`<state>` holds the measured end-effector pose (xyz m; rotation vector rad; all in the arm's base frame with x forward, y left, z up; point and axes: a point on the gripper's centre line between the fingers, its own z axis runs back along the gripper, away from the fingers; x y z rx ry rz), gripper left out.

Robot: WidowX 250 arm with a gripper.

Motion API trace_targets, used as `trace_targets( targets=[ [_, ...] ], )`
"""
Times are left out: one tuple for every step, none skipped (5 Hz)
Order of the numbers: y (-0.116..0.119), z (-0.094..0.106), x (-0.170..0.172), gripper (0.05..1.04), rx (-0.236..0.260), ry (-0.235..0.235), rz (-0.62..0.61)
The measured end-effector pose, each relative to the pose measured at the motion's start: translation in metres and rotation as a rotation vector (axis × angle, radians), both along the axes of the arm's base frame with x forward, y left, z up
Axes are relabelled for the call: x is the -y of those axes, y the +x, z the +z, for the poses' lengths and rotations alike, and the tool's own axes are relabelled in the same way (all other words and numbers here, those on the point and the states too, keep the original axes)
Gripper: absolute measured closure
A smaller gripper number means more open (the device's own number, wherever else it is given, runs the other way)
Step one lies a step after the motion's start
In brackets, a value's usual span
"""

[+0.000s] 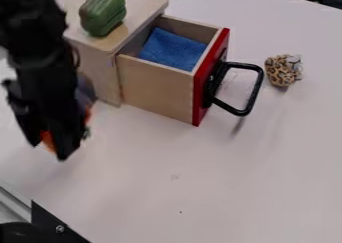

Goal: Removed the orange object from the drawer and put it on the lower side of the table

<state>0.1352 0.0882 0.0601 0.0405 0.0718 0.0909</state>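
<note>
Drawer (157, 89) open, cloth (174, 49) inside — orange object (47, 140) outside

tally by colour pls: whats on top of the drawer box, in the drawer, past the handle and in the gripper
green: 1 (ridged piece)
blue: 1 (cloth)
spotted tan: 1 (bundle)
orange: 1 (object in the gripper)
total: 4

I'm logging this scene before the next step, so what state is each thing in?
Drawer: pulled open.
Blue cloth: lying inside the drawer.
Green object: resting on the cabinet top.
Leopard-print object: on the table, beyond the handle.
Gripper: fingers apart, apparently gripping the orange object.
Orange object: between them, mostly hidden.
</note>
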Motion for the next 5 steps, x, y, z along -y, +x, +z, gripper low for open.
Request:
trace_targets(
  targets=[
    [0.002,-0.027,0.000,0.480,-0.036,-0.034,-0.019],
    [0.011,-0.055,0.001,0.480,-0.077,-0.082,-0.053],
    [0.020,-0.061,0.000,0.446,-0.094,-0.063,-0.105],
    [0.018,-0.060,0.005,0.133,-0.079,-0.054,-0.115],
    [0.015,-0.032,0.007,0.083,-0.003,-0.014,-0.126]
  ],
)
